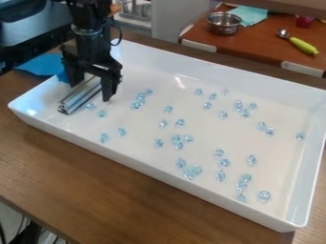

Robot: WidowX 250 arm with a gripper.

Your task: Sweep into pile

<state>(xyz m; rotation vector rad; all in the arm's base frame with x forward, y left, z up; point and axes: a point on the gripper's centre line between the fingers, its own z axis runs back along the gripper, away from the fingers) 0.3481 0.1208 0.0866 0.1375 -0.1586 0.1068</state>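
The black gripper (pixel 92 88) hangs down over the left end of the white tray (pixel 156 176), shut on a silvery metal bar (pixel 81 96). The bar slants toward the tray's near left side, low over the floor of the tray. Small clear blue beads lie scattered over the tray. A few, such as one bead (pixel 101 114), are close to the bar. Others form loose clusters, like the beads (pixel 177 139) at mid-tray and the beads (pixel 242 184) near the front right. A single bead (pixel 300 136) rests by the right wall.
Raised white walls surround the tray on a brown wooden table (pixel 96 186). Blue cloth (pixel 41 65) lies behind its left corner. On a reddish table at the back stand a metal pot (pixel 223 24) and a green-handled spoon (pixel 301 45), with a teal cloth (pixel 248 15) nearby.
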